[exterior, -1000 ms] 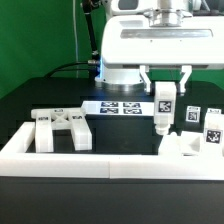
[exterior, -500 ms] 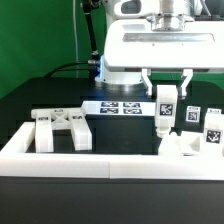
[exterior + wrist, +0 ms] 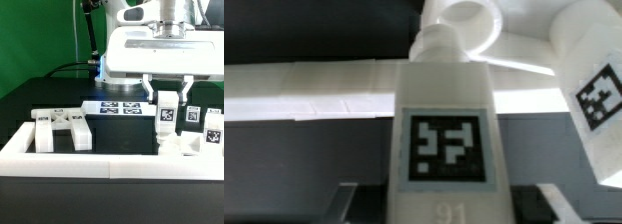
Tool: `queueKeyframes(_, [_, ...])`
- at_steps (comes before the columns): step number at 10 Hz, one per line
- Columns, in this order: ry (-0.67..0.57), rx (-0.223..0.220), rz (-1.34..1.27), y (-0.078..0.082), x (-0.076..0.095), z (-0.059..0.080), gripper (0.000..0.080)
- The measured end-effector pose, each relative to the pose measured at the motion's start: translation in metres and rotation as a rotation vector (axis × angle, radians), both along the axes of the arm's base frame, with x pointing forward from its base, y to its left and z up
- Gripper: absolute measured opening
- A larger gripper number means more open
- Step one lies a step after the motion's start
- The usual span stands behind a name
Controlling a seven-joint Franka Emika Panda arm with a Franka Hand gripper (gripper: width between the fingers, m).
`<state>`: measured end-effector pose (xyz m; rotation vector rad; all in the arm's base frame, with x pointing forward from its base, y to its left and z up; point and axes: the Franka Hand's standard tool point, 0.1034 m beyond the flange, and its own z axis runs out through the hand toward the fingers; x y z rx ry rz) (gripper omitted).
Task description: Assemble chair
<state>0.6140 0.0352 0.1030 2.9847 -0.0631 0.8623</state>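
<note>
- Plainly, the gripper (image 3: 167, 97) is clamped on a chair leg (image 3: 166, 114), a long white post held upright. The jaws press on either side of its upper part.
- In the wrist view the leg runs straight away from the fingers (image 3: 347, 200). Its black-and-white tag (image 3: 446, 150) faces the camera and it ends in a rounded tip.
- Straight below the hand, the leg's lower end meets a low white block (image 3: 178, 147). I cannot tell whether the tip is only touching the block or already sits in a hole.
- Just beside the hand, toward the exterior view's right, a second tagged piece (image 3: 188, 117) stands upright. A third tagged piece (image 3: 212, 126) stands a little further out.
- Behind the hand, the marker board (image 3: 120, 107) lies flat on the dark table (image 3: 40, 100).
- Well away from the hand, toward the exterior view's left, the cross-braced panel (image 3: 62, 128) lies flat, apart from every other part.
- In front of the hand, the low border wall (image 3: 100, 165) closes off the work area.
- By my reading, the chair is at an early stage:
  - The parts are mostly loose and nothing chair-shaped stands yet.
  - This leg looks to be the step in hand.
  - Seating it, fitting the remaining pieces and joining the panel all seem left to do.
</note>
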Motion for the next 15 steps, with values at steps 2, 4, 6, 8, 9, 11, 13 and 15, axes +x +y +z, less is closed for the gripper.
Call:
queueKeyframes(2, [0.002,-0.001,0.004,0.002,0.000,-0.002,0.0291])
queueKeyframes(4, [0.003,0.000,0.014,0.009,0.000,-0.003,0.0291])
queueKeyframes(6, [0.009,-0.002,0.016,0.010,-0.002,-0.006,0.0291])
queueKeyframes(8, [0.013,-0.003,0.019,0.011,-0.004,-0.010,0.0291])
queueKeyframes(9, [0.018,-0.005,0.020,0.011,-0.005,-0.014,0.0291])
queueKeyframes(11, [0.022,-0.007,0.020,0.011,-0.005,-0.017,0.0291])
queueKeyframes(13, [0.012,-0.012,0.022,0.012,-0.005,-0.020,0.0291])
queueKeyframes(15, [-0.021,-0.023,0.025,0.011,-0.006,-0.023,0.0291])
